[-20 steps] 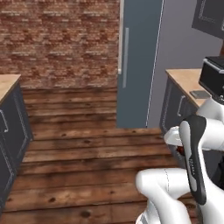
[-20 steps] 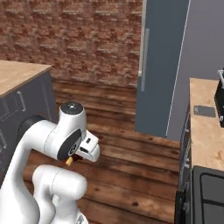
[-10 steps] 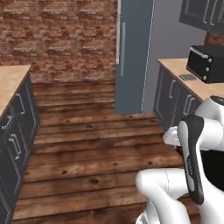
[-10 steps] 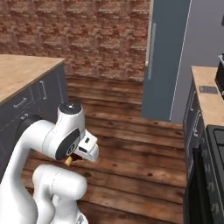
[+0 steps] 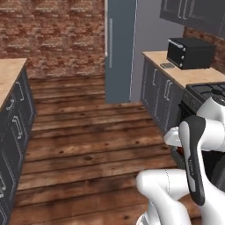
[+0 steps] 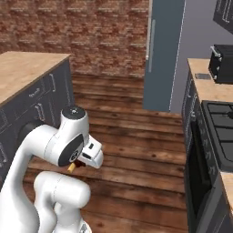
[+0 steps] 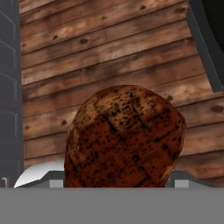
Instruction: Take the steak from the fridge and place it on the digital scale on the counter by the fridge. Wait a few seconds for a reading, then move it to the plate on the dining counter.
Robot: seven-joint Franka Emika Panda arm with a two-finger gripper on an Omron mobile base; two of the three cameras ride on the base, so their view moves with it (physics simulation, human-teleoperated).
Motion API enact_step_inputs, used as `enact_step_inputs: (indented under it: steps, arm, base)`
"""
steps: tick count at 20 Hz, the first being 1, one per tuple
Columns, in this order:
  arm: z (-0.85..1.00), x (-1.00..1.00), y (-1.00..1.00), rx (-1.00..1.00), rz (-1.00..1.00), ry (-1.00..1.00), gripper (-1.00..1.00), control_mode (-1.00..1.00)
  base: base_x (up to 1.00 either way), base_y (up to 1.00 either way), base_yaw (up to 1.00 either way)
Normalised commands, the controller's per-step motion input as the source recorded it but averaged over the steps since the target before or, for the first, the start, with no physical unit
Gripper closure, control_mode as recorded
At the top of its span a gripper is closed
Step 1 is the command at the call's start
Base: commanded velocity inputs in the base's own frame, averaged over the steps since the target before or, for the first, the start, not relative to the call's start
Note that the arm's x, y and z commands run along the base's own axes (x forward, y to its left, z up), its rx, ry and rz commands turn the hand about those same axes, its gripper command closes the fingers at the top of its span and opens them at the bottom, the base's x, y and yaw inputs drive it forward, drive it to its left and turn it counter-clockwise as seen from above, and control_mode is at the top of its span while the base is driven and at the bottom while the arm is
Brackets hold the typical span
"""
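The steak [image 7: 124, 138] is big and close in my hand view. It sits in my claw [image 6: 77, 164], which is shut tight on it, low by my arm over the wood floor [image 5: 88, 145]. In the right base view I can just see a small bit of it under the white hand.

On the left, the dining counter [image 5: 6, 79] runs along the edge of the room, with dark doors under it. Its long edge faces the open floor. In the right base view this worktop [image 6: 22, 73] is also on the left.

In the middle, the floor is wide and bare, all the way to the brick wall [image 5: 57, 35]. There is lots of room to move here.

Next comes the fridge [image 5: 121, 48], tall and grey, with its door open. It stands at the far end of the floor.

On the right is the counter [image 5: 184, 74], just beside the fridge. The digital scale [image 5: 167, 65] lies flat near its front edge. A black toaster oven [image 5: 189, 52] stands just behind the scale. Closer to me is a black stove [image 6: 220, 132].
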Motion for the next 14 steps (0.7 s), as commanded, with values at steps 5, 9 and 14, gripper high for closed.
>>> enact_step_inputs:
  steps: [5, 9, 14]
  arm:
    - [0.00, 0.00, 0.00, 0.00, 0.00, 0.00, 1.00, 1.00]
    - [0.00, 0.00, 0.00, 0.00, 0.00, 0.00, 1.00, 1.00]
    - [0.00, 0.00, 0.00, 0.00, 0.00, 0.00, 1.00, 1.00]
  base:
    - [-1.00, 0.37, -0.14]
    - [-1.00, 0.41, -0.15]
    - [-0.86, 0.76, -0.26]
